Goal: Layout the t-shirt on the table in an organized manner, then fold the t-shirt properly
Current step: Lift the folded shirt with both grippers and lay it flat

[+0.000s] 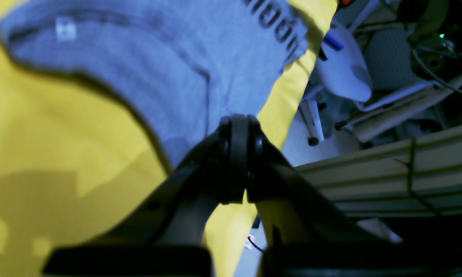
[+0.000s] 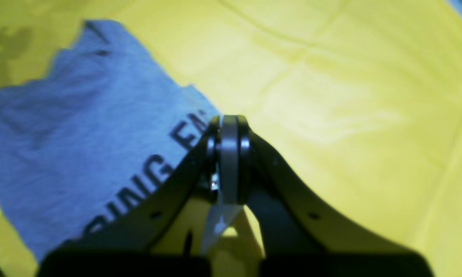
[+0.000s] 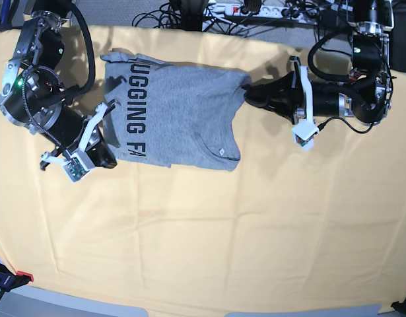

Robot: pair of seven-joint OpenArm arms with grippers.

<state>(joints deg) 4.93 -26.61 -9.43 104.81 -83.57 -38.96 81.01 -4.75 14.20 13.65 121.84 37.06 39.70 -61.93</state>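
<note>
- Lying toward the far side of the table point(image 3: 209, 224), at about eleven o'clock from its middle, the heather-grey t-shirt point(image 3: 179, 115) is spreading out sideways, with its collar facing three o'clock.
- Black block lettering point(image 3: 135, 109) is running along the shirt's nine o'clock side, reading partly as "UGGING F".
- A small white tag point(image 3: 220, 152) is showing near the lower collar end, at about five o'clock on the garment.
- The left gripper point(image 3: 250, 93) is reaching in from three o'clock and is hovering empty above the shirt's edge by the shoulder; in the left wrist view its jaws are pressing together with grey fabric lying beyond them point(image 1: 236, 127).
- The right gripper point(image 3: 109, 158) is sitting at seven o'clock of the shirt, at the hem by the lettering.
- From the right wrist camera its jaws point(image 2: 229, 127) are standing closed, and a thin pale sliver is showing between them; whether that is shirt cloth, I cannot tell.
- Cables and a power strip point(image 3: 245, 10) are lying beyond the table at twelve o'clock.
- The yellow-orange cloth is showing faint crease lines around the shirt.
</note>
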